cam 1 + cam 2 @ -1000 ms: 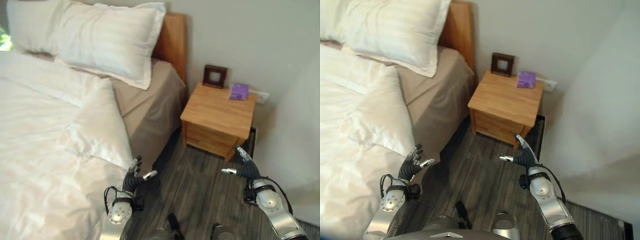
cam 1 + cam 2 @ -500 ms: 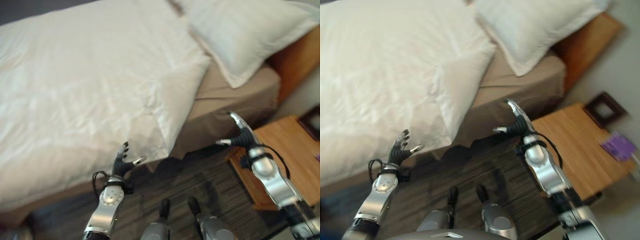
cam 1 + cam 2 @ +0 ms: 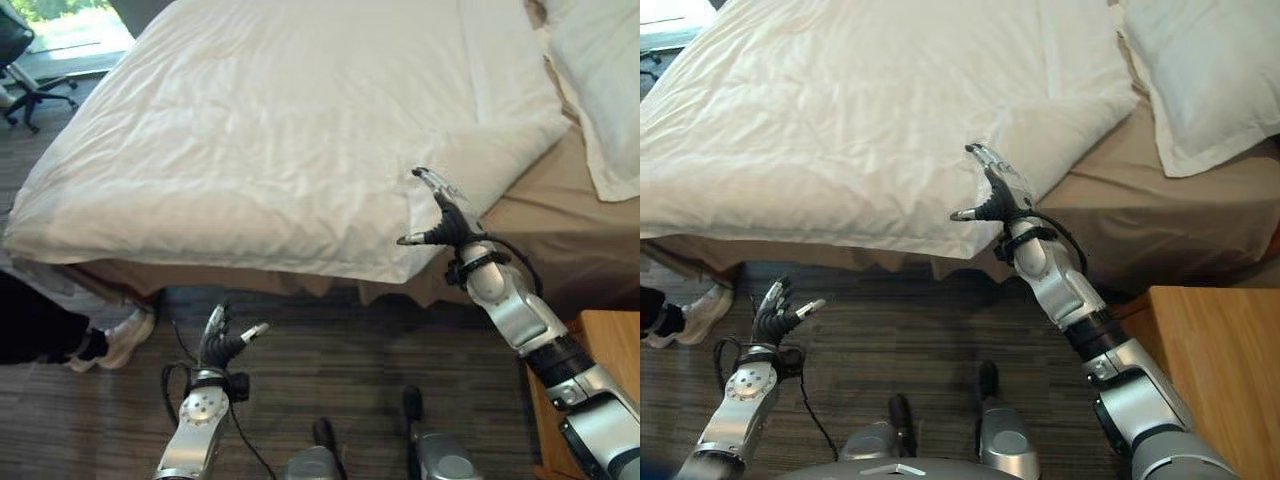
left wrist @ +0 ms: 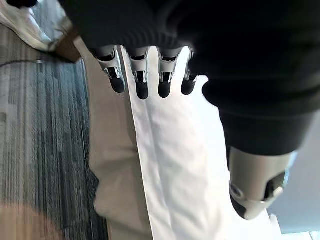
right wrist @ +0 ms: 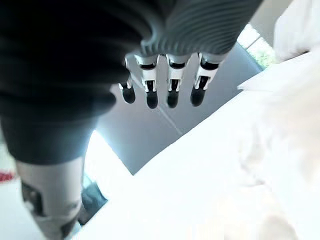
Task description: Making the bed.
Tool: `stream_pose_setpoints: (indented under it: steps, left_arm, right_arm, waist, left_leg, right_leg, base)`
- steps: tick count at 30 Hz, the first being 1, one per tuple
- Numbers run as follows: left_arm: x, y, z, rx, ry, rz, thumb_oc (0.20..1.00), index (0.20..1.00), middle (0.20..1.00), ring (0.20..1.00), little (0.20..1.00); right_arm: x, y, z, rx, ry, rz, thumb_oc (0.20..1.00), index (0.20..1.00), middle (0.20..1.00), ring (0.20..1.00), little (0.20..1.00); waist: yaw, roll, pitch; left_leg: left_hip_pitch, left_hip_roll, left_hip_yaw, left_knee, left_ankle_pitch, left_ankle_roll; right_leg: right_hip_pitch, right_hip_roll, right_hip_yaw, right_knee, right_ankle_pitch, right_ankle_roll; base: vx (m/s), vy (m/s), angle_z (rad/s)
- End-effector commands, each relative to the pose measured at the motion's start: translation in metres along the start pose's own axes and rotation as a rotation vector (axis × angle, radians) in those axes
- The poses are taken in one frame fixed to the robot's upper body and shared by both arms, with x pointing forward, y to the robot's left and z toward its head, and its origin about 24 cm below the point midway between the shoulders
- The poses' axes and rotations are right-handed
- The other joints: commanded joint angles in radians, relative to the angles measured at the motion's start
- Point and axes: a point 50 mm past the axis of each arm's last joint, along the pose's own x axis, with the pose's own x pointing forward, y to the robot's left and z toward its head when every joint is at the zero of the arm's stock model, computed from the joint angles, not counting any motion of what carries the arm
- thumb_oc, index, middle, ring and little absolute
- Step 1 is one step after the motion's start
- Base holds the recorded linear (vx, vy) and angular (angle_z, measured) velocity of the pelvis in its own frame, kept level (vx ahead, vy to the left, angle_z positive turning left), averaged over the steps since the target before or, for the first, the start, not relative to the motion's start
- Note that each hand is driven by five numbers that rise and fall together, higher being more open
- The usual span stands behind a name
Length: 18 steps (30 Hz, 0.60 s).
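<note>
A white duvet (image 3: pixel 260 130) covers the bed, and its near edge hangs over the side. Its top corner (image 3: pixel 500 150) is folded back, baring the tan sheet (image 3: pixel 560 215) below a white pillow (image 3: pixel 600 80). My right hand (image 3: pixel 442 215) is held up open at the duvet's near edge, just below the folded corner, with its fingers straight and nothing in them. The right wrist view has those fingers (image 5: pixel 170 85) over white cloth (image 5: pixel 225 175). My left hand (image 3: pixel 222 342) hangs open low over the floor in front of the bed, its fingers (image 4: pixel 137 75) pointing at the duvet's hanging edge (image 4: pixel 170 165).
A wooden nightstand (image 3: pixel 1210 350) stands at the lower right beside the bed. A person's leg and white shoe (image 3: pixel 110 338) are on the dark striped floor at the left. An office chair (image 3: pixel 22 60) stands at the far left by the window.
The camera has swung left from the nightstand to the bed's long side. My right hand has risen to the duvet's edge; the left hand sits lower, over the floor.
</note>
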Motion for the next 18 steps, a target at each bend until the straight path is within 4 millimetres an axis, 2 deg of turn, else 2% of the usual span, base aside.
stream_pose_setpoints:
  steps: [1, 5, 9, 10, 14, 15, 18]
  left_arm:
    - [0.008, 0.032, 0.012, 0.102, -0.074, 0.057, 1.000, 1.000, 1.000, 1.000, 1.000]
    - [0.015, 0.044, 0.022, 0.130, -0.110, 0.096, 1.000, 1.000, 1.000, 1.000, 1.000]
    - [0.017, 0.049, 0.027, 0.143, -0.133, 0.103, 1.000, 1.000, 1.000, 1.000, 1.000]
    - [0.017, 0.049, 0.027, 0.141, -0.134, 0.104, 1.000, 1.000, 1.000, 1.000, 1.000]
    - [0.023, 0.051, 0.040, 0.155, -0.179, 0.105, 1.000, 1.000, 1.000, 1.000, 1.000]
    - [0.027, 0.055, 0.048, 0.176, -0.207, 0.109, 1.000, 1.000, 1.000, 1.000, 1.000]
    - [0.029, 0.059, 0.054, 0.171, -0.231, 0.136, 1.000, 1.000, 1.000, 1.000, 1.000]
  right_arm:
    - [0.036, -0.035, 0.005, -0.132, -0.009, -0.123, 1.000, 1.000, 1.000, 1.000, 1.000]
    - [0.054, -0.063, -0.004, -0.242, 0.053, -0.184, 1.000, 1.000, 1.000, 1.000, 1.000]
    - [0.060, -0.092, -0.017, -0.332, 0.122, -0.237, 1.000, 1.000, 1.000, 1.000, 1.000]
    - [0.060, -0.093, -0.017, -0.332, 0.122, -0.238, 1.000, 1.000, 1.000, 1.000, 1.000]
    - [0.068, -0.125, -0.014, -0.379, 0.138, -0.308, 1.000, 1.000, 1.000, 1.000, 1.000]
    - [0.072, -0.143, -0.010, -0.449, 0.136, -0.348, 1.000, 1.000, 1.000, 1.000, 1.000]
    - [0.074, -0.175, -0.004, -0.553, 0.142, -0.424, 1.000, 1.000, 1.000, 1.000, 1.000]
  waist:
    - [0.023, -0.043, -0.076]
    - [0.039, -0.052, -0.052]
    - [0.048, -0.052, -0.040]
    - [0.048, -0.052, -0.039]
    - [0.058, -0.029, 0.000]
    - [0.067, -0.020, 0.015]
    - [0.077, 0.006, 0.044]
  left_leg:
    - [-0.067, 0.010, -0.039, 0.012, -0.020, 0.014]
    - [-0.102, 0.009, -0.056, 0.012, -0.011, 0.009]
    - [-0.124, 0.008, -0.063, 0.012, -0.006, 0.009]
    - [-0.125, 0.008, -0.064, 0.012, -0.006, 0.009]
    - [-0.173, 0.006, -0.085, 0.012, 0.010, 0.009]
    - [-0.197, 0.004, -0.095, 0.012, 0.022, 0.005]
    - [-0.249, 0.015, -0.107, 0.012, 0.047, -0.007]
  right_leg:
    - [0.034, -0.061, -0.027, 0.037, -0.170, 0.056]
    - [0.004, -0.058, -0.035, 0.050, -0.173, 0.057]
    - [-0.022, -0.055, -0.035, 0.077, -0.183, 0.058]
    - [-0.025, -0.055, -0.034, 0.081, -0.185, 0.058]
    - [-0.116, -0.046, -0.015, 0.177, -0.206, 0.052]
    - [-0.140, -0.042, -0.018, 0.184, -0.208, 0.049]
    - [-0.205, -0.035, -0.033, 0.209, -0.206, 0.048]
  base:
    - [0.00, -0.020, 0.26]
    - [0.00, -0.012, 0.13]
    - [0.00, -0.007, 0.05]
    - [0.00, 0.000, 0.00]
    - [-0.10, 0.000, 0.03]
    - [-0.10, -0.048, 0.05]
    - [-0.10, -0.080, 0.17]
